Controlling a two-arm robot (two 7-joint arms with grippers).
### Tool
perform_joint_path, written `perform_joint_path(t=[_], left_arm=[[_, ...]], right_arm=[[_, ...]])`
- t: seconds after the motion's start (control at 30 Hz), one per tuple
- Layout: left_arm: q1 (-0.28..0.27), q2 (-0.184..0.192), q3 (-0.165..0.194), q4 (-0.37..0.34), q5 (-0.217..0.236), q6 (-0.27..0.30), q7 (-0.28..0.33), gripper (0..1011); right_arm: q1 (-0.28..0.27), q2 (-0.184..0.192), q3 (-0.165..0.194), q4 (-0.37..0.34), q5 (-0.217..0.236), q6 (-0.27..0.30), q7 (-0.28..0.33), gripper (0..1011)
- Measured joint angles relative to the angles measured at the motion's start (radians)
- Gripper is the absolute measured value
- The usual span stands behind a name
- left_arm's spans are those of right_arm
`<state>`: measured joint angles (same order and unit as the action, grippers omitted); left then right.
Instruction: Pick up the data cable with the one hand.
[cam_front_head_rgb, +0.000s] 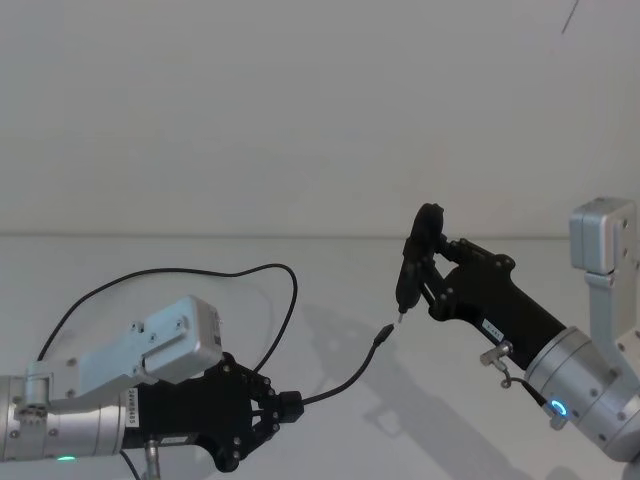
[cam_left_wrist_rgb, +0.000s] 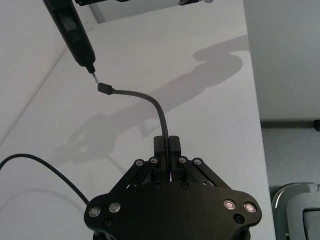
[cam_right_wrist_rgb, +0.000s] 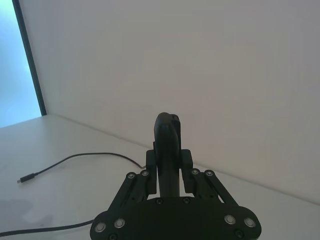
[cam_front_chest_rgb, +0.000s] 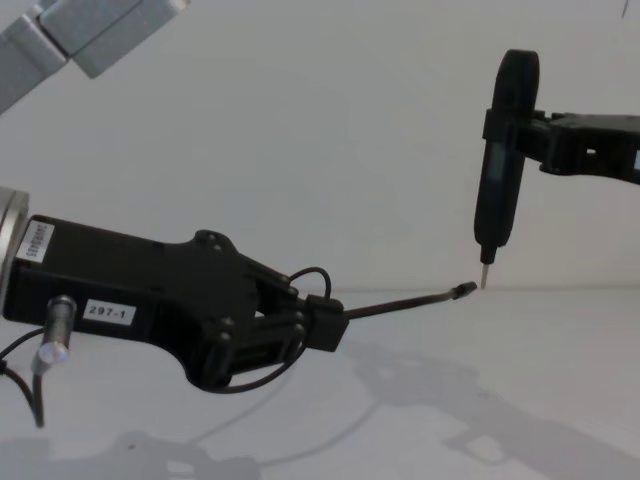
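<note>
A plain white table fills the lower half of the head view and meets a bare, pale wall along a straight line across the middle of the frame; soft grey shadows of the arms lie on the surface at lower centre. In the left wrist view the table's edge runs down the right side, with a grey floor below it. In the right wrist view a dark vertical frame with a bluish pane beside it stands at the upper left. The left gripper, black with a white label reading 297-1 in the chest view, sits at the lower left of the head view, its fingers closed on the data cable a short way behind the plug. From the gripper the cable's free end rises in a gentle curve toward the centre of the frame, held off the table, and ends in a small black plug. Behind the gripper the cable loops up and across the left part of the frame and back down past the silver wrist. The right gripper reaches in from the lower right and is clamped on a black pen-shaped tool, which hangs upright with its thin metal tip pointing down, just above and beside the plug, apart from it by a small gap in the chest view.
</note>
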<state>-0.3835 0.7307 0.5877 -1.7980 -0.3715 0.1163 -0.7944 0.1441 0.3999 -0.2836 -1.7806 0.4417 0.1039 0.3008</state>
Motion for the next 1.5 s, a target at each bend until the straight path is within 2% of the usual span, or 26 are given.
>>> perform_joint_path(t=[1.5], left_arm=[[0.000, 0.000, 0.000, 0.000, 0.000, 0.000, 0.000, 54]], right_arm=[[-0.001, 0.000, -0.010, 0.000, 0.004, 0.009, 0.002, 283]])
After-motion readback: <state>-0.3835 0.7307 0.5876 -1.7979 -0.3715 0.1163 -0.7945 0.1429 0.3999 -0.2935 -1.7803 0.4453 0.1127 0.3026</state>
